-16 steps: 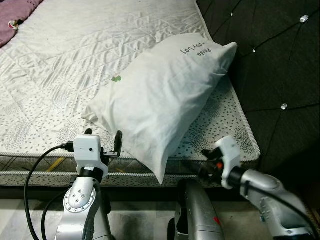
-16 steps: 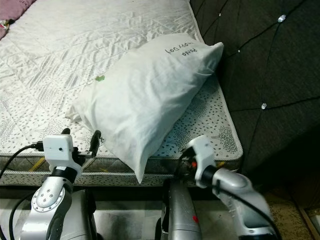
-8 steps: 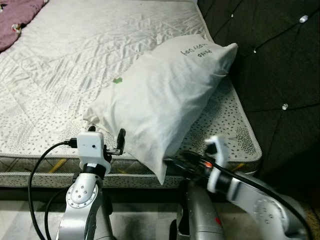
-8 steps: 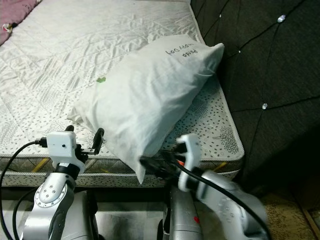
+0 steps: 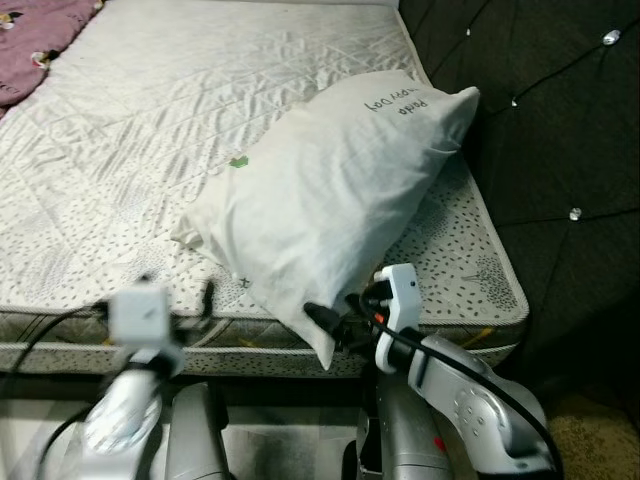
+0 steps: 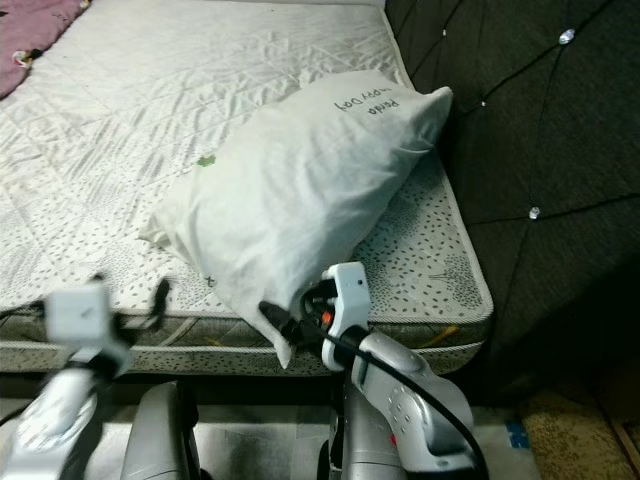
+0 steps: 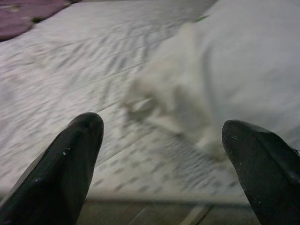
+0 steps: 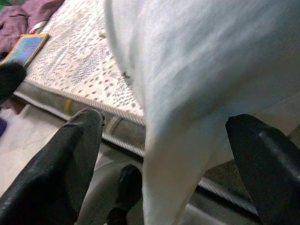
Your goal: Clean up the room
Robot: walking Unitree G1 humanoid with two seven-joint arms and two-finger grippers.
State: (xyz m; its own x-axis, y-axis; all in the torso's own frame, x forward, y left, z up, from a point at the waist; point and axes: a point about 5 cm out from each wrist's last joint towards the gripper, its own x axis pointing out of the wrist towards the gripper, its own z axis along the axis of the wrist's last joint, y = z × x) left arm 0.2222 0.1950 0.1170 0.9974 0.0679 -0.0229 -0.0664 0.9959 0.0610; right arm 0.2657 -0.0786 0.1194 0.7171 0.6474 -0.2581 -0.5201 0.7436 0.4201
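Honestly, with the right gripper [image 8: 159, 154] spread wide around the plump white fabric pillow's [image 5: 330, 200] overhanging corner, a shallow pinch could slip off.

A bedroom in a home: a bare quilted mattress [image 5: 200, 120] takes up most of the scene, with a white pillow [image 5: 330, 200] lying near its corner, a dark button-tufted headboard [image 5: 540, 130] rising beside it, and purple bedding [image 5: 35, 50] bunched at its far edge.
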